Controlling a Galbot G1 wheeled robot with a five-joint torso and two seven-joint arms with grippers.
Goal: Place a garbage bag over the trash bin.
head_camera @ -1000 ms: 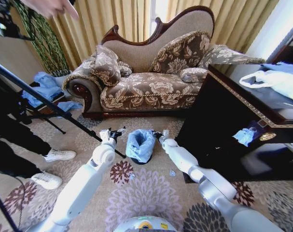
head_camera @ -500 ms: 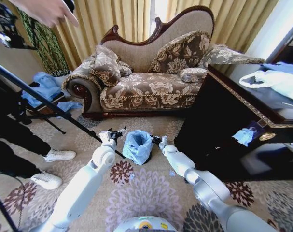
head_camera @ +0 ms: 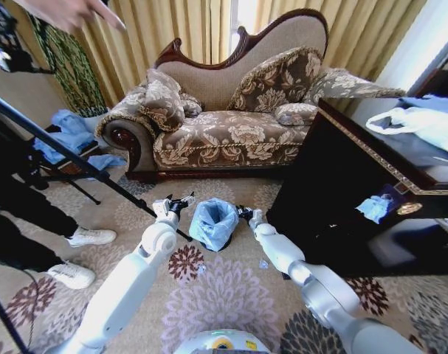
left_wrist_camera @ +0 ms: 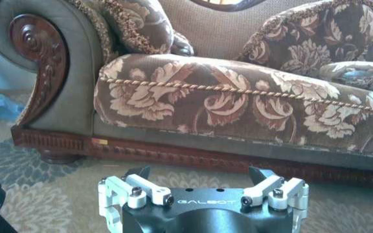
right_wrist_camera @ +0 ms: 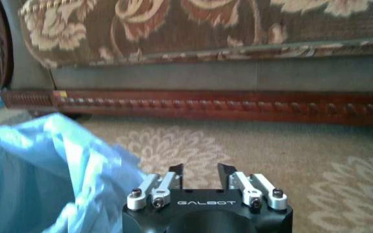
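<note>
The garbage bag (head_camera: pixel 215 221), thin light-blue plastic, is draped over the trash bin, and a sliver of the bin's black base (head_camera: pixel 209 246) shows under it on the carpet. My left gripper (head_camera: pixel 176 202) hovers just left of the bag with its fingers wide open (left_wrist_camera: pixel 201 174) and nothing between them, facing the sofa. My right gripper (head_camera: pixel 245 214) sits just right of the bag, apart from it. Its fingers (right_wrist_camera: pixel 199 172) stand narrowly open with only carpet in the gap, and the bag's crinkled side (right_wrist_camera: pixel 50 170) lies beside it.
A floral sofa (head_camera: pixel 231 125) stands close behind the bin. A dark cabinet (head_camera: pixel 356 184) with a white bag (head_camera: pixel 412 122) on top walls the right side. A tripod leg (head_camera: pixel 83 166) and a person's shoes (head_camera: pixel 91 237) are on the left, with blue plastic (head_camera: pixel 65 133) beyond them.
My right gripper has let go of the bag's rim and drawn slightly away to the right. The bag's mouth has settled round over the bin. The left arm has barely moved.
</note>
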